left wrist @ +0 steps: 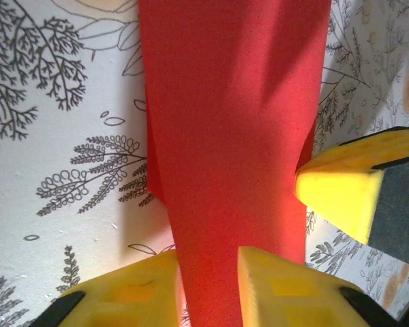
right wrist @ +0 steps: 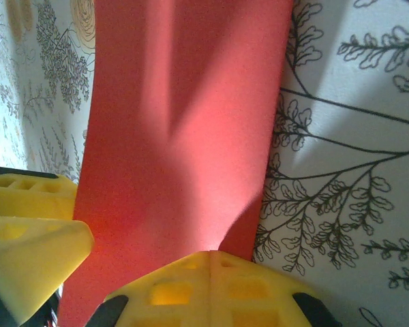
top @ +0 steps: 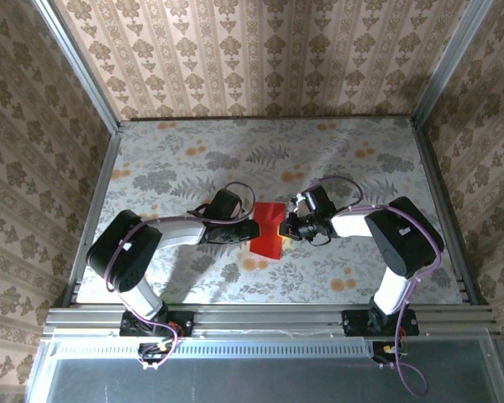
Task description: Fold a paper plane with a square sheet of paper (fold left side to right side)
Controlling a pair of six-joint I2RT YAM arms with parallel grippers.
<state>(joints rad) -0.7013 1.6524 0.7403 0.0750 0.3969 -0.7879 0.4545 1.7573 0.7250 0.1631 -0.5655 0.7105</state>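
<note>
Reaching inward from the near edge of the bench (top: 361,168), the left arm (top: 176,231) and right arm (top: 361,225) meet over its middle. The left hand (top: 254,228) and right hand (top: 286,225) face each other tip to tip, with the paper (top: 268,246) under and between them.

Left wrist view: the left hand's fingers (left wrist: 123,293) stand apart with a narrow gap. Red paper shows in that gap and runs on beyond it as a long band. One right-hand finger (left wrist: 344,194) touches the band's right edge.

Right wrist view: the right hand's fingers (right wrist: 170,289) are pressed together, seam closed, with their tips at the paper's near edge. Whether a layer is caught between them cannot be told. The paper beyond the tips bulges, with a soft crease.

From above, the paper reads as a narrow, slightly tilted red shape at mid-bench. Farther on, the floral bench runs to patterned walls (top: 260,59).
</note>
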